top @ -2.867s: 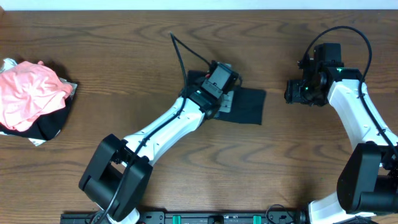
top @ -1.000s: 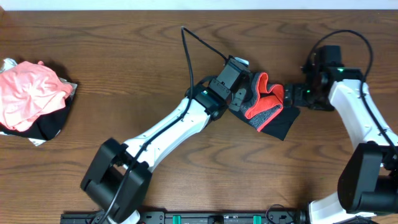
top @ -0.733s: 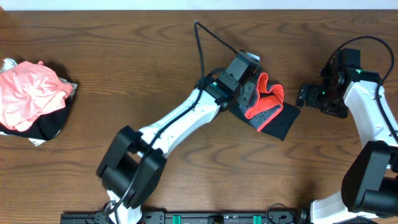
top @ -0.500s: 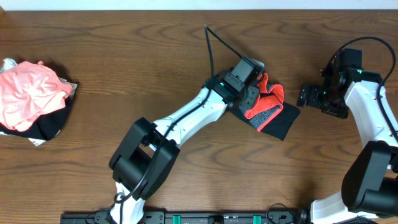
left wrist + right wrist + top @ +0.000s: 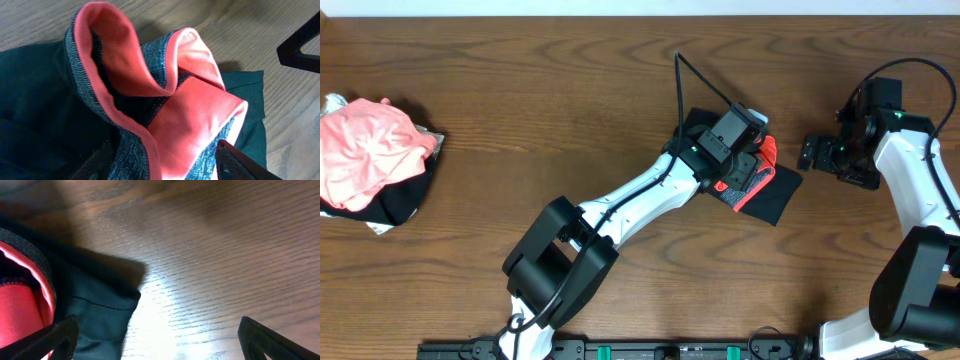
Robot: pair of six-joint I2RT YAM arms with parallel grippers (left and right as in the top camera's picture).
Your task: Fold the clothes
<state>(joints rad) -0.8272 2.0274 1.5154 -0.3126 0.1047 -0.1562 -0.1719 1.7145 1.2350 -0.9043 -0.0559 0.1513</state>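
The clothes (image 5: pixel 777 203) lie folded into a small black bundle right of the table's middle, with the coral-edged grey waistband (image 5: pixel 150 85) curled up on top. My left gripper (image 5: pixel 748 172) hangs right over that waistband and covers most of it from above. In the left wrist view, the left gripper (image 5: pixel 167 165) stands open with its fingers astride the bunched band. A short way to the bundle's right, my right gripper (image 5: pixel 807 152) is open. In the right wrist view, the right gripper (image 5: pixel 160 347) has bare wood between its fingers and the black cloth's corner (image 5: pixel 100 315) by its left finger.
A heap of pink and black garments (image 5: pixel 365 160) sits at the table's left edge. The left arm's black cable (image 5: pixel 685 80) loops up above the wrist. Brown wooden table (image 5: pixel 520 90) lies all around the bundle.
My left arm has slid right over the bundle, so less of the coral band shows, and its jaws have spread wider. The right gripper pulled back to the right, then stayed still.
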